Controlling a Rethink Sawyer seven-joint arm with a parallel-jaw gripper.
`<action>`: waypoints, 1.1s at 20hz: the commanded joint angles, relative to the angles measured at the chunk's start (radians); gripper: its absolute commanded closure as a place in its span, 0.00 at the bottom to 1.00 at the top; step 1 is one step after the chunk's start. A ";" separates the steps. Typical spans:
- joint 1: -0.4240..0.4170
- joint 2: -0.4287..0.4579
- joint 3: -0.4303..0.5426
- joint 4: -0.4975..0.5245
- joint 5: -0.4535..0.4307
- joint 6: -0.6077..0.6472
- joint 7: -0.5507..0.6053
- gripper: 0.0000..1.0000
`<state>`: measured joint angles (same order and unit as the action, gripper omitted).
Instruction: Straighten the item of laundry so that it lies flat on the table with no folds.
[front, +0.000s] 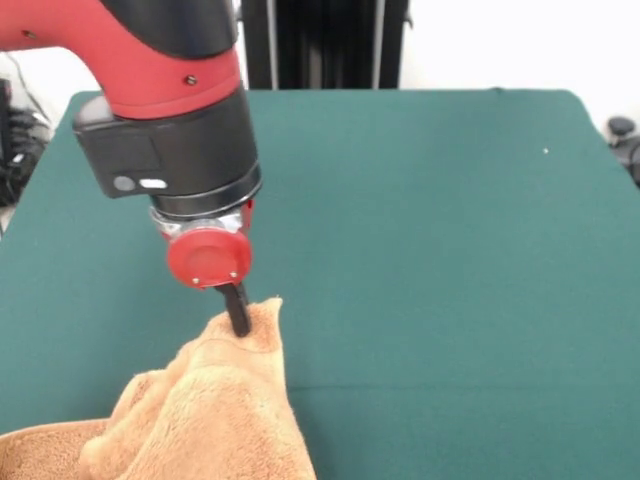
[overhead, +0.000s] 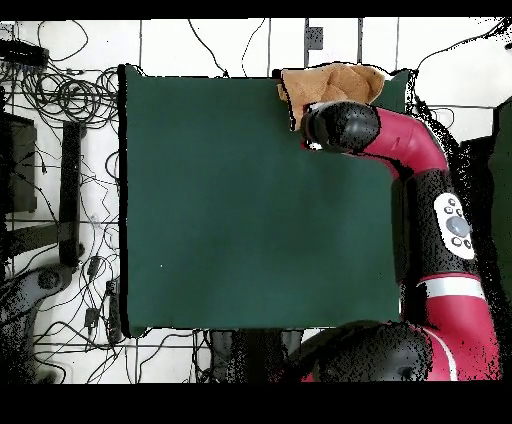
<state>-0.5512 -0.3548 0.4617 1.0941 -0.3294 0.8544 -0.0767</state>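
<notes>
The item of laundry (front: 215, 410), a tan-orange terry towel, is bunched at the table's near left corner in the front view. One corner is pulled up into a peak. My gripper (front: 238, 312) comes down from the red and black arm and is shut on that raised corner, with a black finger sunk into the cloth. The rest of the towel hangs in folds down to the green table (front: 450, 250). In the overhead view the towel (overhead: 335, 80) lies crumpled at the table's (overhead: 220, 200) top right corner. There the arm's wrist (overhead: 340, 126) covers part of it and hides the gripper.
The towel sits right at the table's edge and partly runs past the picture's bottom in the front view. Loose cables (overhead: 60, 100) and black stands (overhead: 70, 190) lie on the floor to the left of the table in the overhead view.
</notes>
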 joint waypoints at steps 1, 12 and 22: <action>0.093 0.037 -0.059 0.199 0.028 -0.037 0.403 1.00; 0.166 -0.027 -0.135 0.322 0.090 -0.036 0.479 1.00; 0.277 -0.026 -0.226 0.301 0.137 0.167 0.534 1.00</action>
<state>-0.3782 -0.4113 0.2846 1.2744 -0.2492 0.8355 0.0626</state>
